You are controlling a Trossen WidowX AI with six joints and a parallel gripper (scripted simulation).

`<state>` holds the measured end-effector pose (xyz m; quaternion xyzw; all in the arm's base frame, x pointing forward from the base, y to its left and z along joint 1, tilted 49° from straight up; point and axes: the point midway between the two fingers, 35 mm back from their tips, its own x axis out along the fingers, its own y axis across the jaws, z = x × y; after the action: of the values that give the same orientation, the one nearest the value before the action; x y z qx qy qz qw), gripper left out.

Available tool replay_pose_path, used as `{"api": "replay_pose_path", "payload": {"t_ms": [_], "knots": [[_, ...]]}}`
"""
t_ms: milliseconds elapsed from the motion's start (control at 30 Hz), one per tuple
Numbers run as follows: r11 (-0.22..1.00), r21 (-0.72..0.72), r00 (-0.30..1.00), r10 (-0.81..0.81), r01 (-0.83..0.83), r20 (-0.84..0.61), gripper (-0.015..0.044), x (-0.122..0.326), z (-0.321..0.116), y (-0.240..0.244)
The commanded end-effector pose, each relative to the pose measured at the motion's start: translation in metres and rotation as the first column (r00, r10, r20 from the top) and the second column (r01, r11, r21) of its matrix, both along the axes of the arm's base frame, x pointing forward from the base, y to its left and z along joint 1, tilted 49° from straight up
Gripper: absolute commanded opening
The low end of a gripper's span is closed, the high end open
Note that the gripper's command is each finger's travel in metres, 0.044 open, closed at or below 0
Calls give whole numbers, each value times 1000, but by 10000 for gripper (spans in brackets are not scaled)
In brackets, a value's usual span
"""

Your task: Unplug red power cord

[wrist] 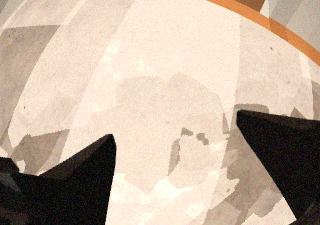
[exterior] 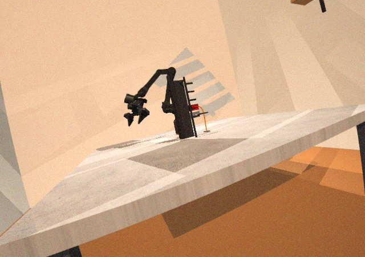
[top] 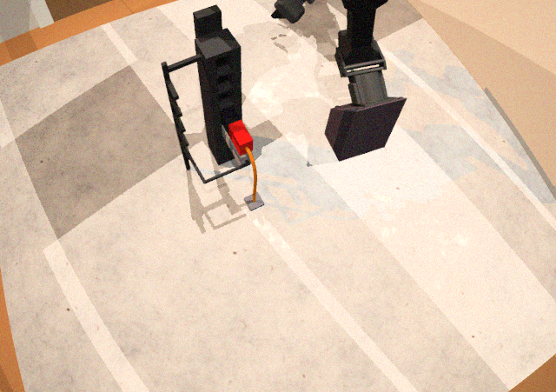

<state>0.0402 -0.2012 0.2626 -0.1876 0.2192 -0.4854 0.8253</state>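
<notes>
One arm (exterior: 155, 78), reaching out from behind the power strip (exterior: 182, 113) and folding down at the elbow, so the gripper (exterior: 136, 118) hangs in the air, fingers pointing at the table (exterior: 206, 171). Jaws stand wide apart, with nothing between them.

Top view: gripper (top: 363, 129) at the top edge, partly out of frame, well apart from the power strip. The red plug (top: 241, 137) sits in the lowest socket of the upright strip, touching it. The orange cord (top: 253, 176) curves from the plug down to a small grey pad (top: 254, 202) on the table (top: 314, 289). A thin black frame (top: 177, 114) with short pegs stands just beside the strip.

Exterior view: gives the height the top view lacks, with the gripper clear above the table surface. The plug (exterior: 194, 107) shows as a small red block on the strip's side, the cord (exterior: 203, 118) dropping to the table.

Wrist view: only the two dark fingers at the lower edges, bare table (wrist: 167, 92) between them. Plug, cord and strip lie outside this view.
</notes>
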Motion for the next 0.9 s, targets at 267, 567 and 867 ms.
{"api": "replay_pose_path", "payload": {"t_ms": [267, 567, 867], "knots": [[999, -14, 998, 37, -37, -42, 164, 9, 12, -10], [980, 15, 977, 200, -199, -77, 160, 48, 23, -19], [931, 49, 924, 364, -361, -116, 160, 95, 30, -22]]}}
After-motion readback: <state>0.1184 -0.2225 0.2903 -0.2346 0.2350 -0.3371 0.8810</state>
